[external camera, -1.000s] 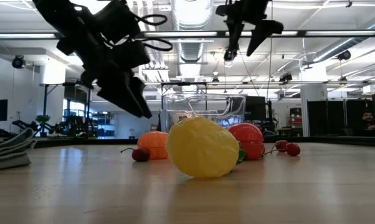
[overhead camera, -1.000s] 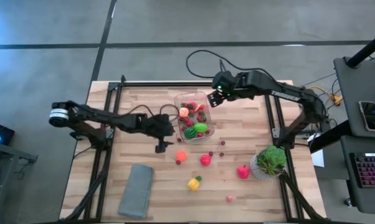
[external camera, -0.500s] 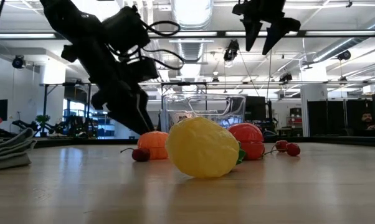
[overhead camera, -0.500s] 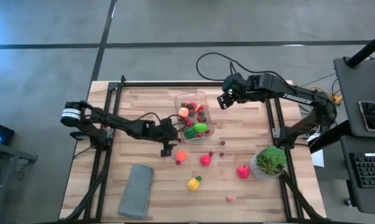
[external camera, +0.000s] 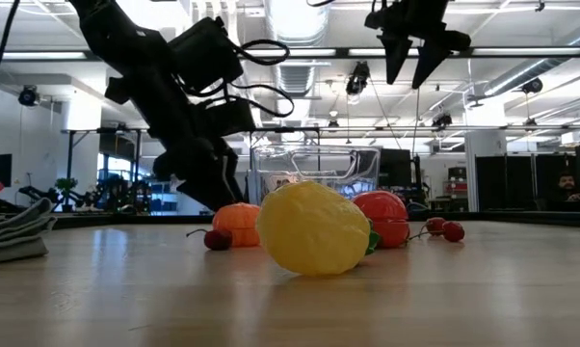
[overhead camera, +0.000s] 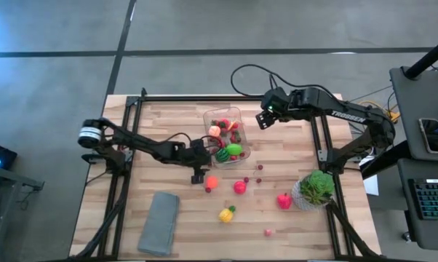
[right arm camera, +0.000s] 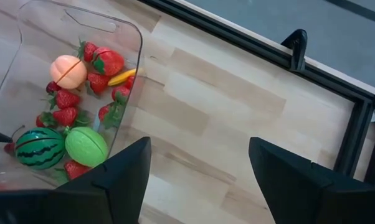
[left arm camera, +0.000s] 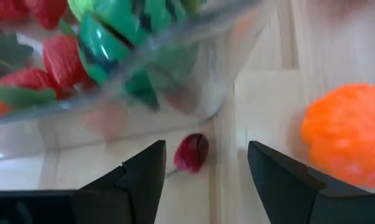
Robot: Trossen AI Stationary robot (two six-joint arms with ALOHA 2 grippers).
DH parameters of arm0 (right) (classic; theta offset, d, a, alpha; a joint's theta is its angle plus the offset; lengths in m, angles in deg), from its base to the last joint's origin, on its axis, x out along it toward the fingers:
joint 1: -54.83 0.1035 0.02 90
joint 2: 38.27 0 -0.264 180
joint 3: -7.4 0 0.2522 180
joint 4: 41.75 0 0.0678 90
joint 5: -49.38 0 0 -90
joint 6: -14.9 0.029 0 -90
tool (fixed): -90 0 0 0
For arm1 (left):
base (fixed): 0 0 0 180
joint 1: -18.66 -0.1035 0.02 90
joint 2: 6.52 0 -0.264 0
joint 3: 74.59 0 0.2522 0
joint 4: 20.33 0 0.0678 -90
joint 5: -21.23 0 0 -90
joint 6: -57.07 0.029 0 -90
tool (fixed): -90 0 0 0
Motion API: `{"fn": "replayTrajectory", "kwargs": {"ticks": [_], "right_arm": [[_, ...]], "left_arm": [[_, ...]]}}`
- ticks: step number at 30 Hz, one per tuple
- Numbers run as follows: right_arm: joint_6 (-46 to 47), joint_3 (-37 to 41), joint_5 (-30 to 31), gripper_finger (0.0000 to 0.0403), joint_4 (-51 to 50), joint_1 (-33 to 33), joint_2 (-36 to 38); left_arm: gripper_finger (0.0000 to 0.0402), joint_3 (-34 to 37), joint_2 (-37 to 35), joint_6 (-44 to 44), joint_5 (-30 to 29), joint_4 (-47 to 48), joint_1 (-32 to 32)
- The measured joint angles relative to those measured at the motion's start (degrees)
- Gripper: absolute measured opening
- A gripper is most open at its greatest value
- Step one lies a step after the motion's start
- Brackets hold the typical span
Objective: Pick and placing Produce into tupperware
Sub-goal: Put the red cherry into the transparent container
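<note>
The tabletop (overhead camera: 168,124) is pale, striped wood inside a black frame. The clear tupperware (overhead camera: 227,135) holds red strawberries (right arm camera: 108,61), a peach-coloured fruit (right arm camera: 68,71), a plain lime-green fruit (right arm camera: 86,145) and a watermelon (right arm camera: 40,148) striped dark and light green. Loose on the wood lie an orange fruit (overhead camera: 212,182), a yellow fruit (overhead camera: 225,215), a pink fruit (overhead camera: 284,201) and a dark-red berry (left arm camera: 192,152). The folded cloth (overhead camera: 158,223) is grey.

Even, bright overhead light fills the scene; ceiling strip lamps (external camera: 300,19) glare white in the low view. The pale wooden table (overhead camera: 168,124) shows only soft shadows. In the left wrist view, the clear plastic container (left arm camera: 175,93) looks blurred.
</note>
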Motion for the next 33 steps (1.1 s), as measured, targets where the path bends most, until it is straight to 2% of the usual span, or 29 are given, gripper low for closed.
{"fn": "replayTrajectory", "kwargs": {"ticks": [9, 19, 33], "right_arm": [[0.0, 0.1, 0.0, 0.0259, 0.0, 0.0, 0.0], [0.0, 0.1, 0.0, 0.0258, 0.0, 0.0, 0.0], [2.5, 0.1, -0.1, 0.0255, 0.0, 0.0, 0.0]], "left_arm": [[0.0202, 0.0, 1.5, 0.0, 0.2, 0.2, 0.0], [0.0119, 0.0, 2.0, 0.0, 0.3, 0.3, 0.0], [0.0042, 0.0, 1.8, -0.1, 0.3, 0.6, -0.1]]}}
